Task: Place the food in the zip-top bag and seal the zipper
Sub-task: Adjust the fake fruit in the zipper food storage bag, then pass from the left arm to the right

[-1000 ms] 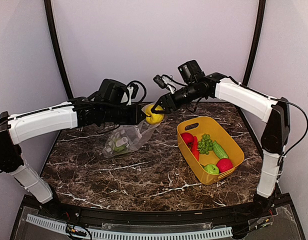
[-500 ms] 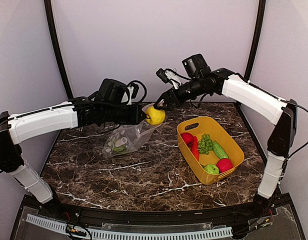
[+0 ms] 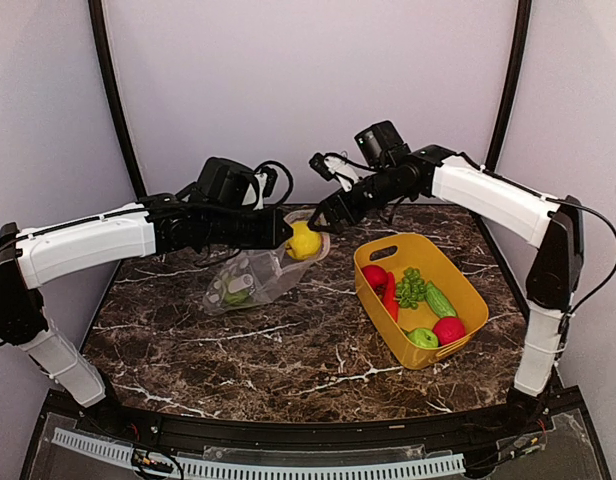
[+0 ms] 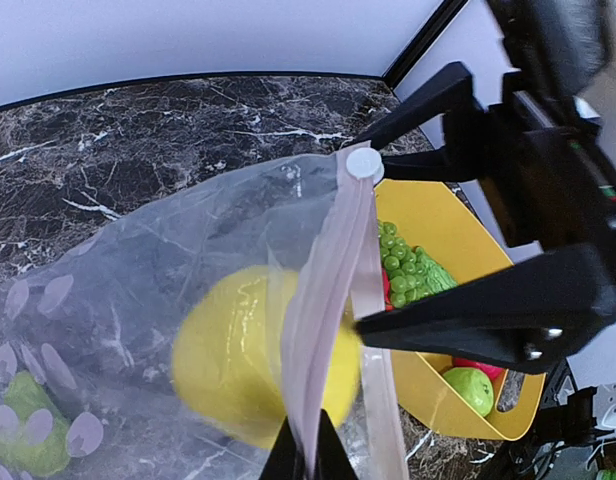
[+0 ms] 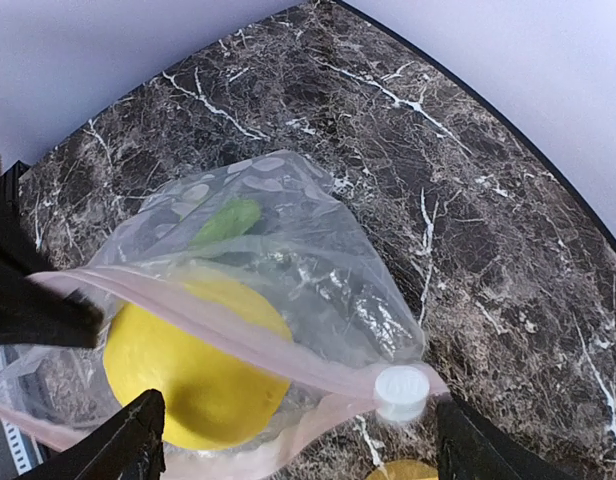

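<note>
The clear zip-top bag (image 3: 250,278) hangs from my left gripper (image 3: 284,233), which is shut on its pink zipper (image 4: 323,300) strip at the mouth. A yellow fruit (image 3: 304,241) sits just inside the mouth, and a green piece (image 5: 223,220) lies deeper in. My right gripper (image 3: 321,215) hovers open right above the mouth, its fingers either side of the fruit (image 5: 188,370) and not touching it. A white slider (image 5: 401,390) sits at the zipper's end. More food stays in the yellow tub (image 3: 468,290): green grapes (image 3: 410,288), red pieces (image 3: 449,329) and a green apple (image 3: 422,338).
The yellow tub stands on the dark marble table (image 3: 288,350) to the right of the bag. The bag's lower end rests on the table (image 5: 468,200). Black frame posts (image 3: 113,90) rise at the back corners.
My right gripper has opened and let go of the yellow fruit, which has dropped slightly into the bag's mouth. The left gripper has held the bag still.
</note>
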Tool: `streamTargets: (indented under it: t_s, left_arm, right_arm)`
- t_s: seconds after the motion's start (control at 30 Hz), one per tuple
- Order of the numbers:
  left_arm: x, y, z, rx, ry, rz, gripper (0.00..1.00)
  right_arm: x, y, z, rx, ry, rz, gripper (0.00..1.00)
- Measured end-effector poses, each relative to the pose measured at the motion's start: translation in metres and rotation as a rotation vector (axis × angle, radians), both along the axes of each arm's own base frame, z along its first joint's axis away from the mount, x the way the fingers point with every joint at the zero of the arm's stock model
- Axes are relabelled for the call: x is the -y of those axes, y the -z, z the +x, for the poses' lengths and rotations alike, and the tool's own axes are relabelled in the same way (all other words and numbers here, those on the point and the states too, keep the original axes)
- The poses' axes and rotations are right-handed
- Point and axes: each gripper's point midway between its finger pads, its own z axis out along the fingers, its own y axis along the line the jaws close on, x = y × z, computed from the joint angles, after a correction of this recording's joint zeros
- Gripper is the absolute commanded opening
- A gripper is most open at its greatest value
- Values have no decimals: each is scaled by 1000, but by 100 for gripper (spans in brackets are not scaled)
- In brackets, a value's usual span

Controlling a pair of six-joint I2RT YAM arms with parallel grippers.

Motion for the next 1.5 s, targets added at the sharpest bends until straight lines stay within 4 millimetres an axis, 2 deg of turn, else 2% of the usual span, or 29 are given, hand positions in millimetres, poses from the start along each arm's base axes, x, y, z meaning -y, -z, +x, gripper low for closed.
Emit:
streamTargets:
  t_s: [0.13,0.27,0.37,0.5,0.6,0.67,0.9,1.03,1.13,1.27,1.33,1.5]
  left_arm:
    - [0,0,0,-2,-2,-2,3]
    - [0,1,0,-3,-3,-1,3]
    - [-1,3,0,-6,-4,2,4]
    - [0,5,0,-8,-5,5,4]
    - [0,6,1,-8,-5,6,4]
    - [0,7,1,-9,-6,8,4]
    - [-2,8,1,-8,-9,16,5]
    - [-3,10,0,-8,-6,30,7]
    - [-5,13,0,-9,-6,44,7]
    - [-8,16,-1,-9,-5,68,7]
    - [-9,17,-1,-10,-3,77,7]
    - [-9,19,-3,-15,-1,88,7]
  right_arm:
    - [-12,23,15,-40,20,-24,91]
    - [-13,34,16,-70,33,-44,89]
    - [-9,23,14,-45,43,-36,78]
    - [6,1,-2,-33,64,-4,65]
    - [7,-13,-10,-41,63,42,63]
    - [3,-15,-12,-72,63,72,62]
    - [-17,28,-14,-254,52,79,58]
    - [-22,39,-18,-317,37,88,47]
    - [-25,33,-21,-332,22,110,42]
    - [-29,25,-22,-344,14,136,46]
    - [-31,18,-22,-347,13,153,44]
    - [-34,0,-18,-346,31,192,23]
